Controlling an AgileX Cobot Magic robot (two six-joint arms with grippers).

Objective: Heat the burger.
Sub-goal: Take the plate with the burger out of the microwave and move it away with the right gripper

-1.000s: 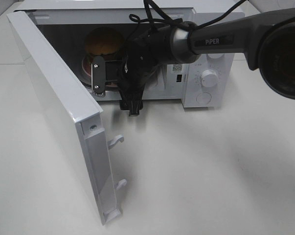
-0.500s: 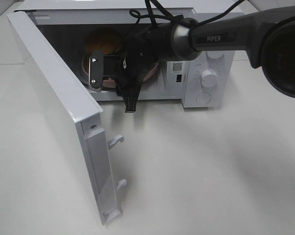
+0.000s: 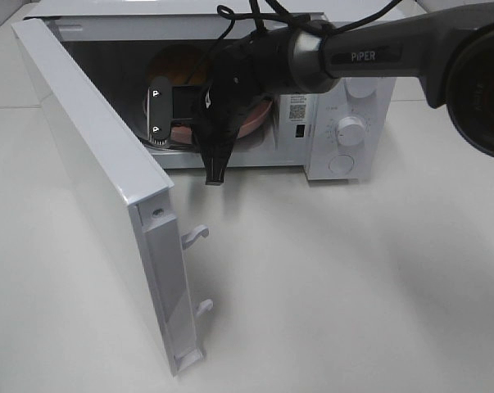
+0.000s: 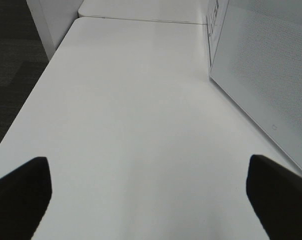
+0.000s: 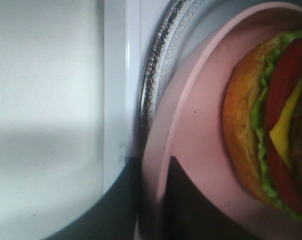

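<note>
The burger (image 3: 178,65) sits on a round pink plate (image 3: 256,121) inside the open microwave (image 3: 345,98). My right gripper (image 3: 181,123) reaches into the cavity from the right and hides much of the plate. In the right wrist view the burger (image 5: 271,130) shows its bun, lettuce, tomato and cheese, and the plate (image 5: 201,125) lies over the glass turntable (image 5: 158,65). A dark fingertip (image 5: 191,205) lies on the plate and the other is below its rim, so the right gripper (image 5: 156,200) is shut on the rim. My left gripper (image 4: 151,200) is open and empty over bare table.
The microwave door (image 3: 99,180) stands swung wide open toward the front left, with its latch hooks (image 3: 196,236) sticking out. The control knobs (image 3: 351,129) are on the microwave's right panel. The white table (image 3: 353,286) spreads in front and to the right.
My right gripper has moved up and deeper into the microwave cavity with the plate and burger. The door has not moved.
</note>
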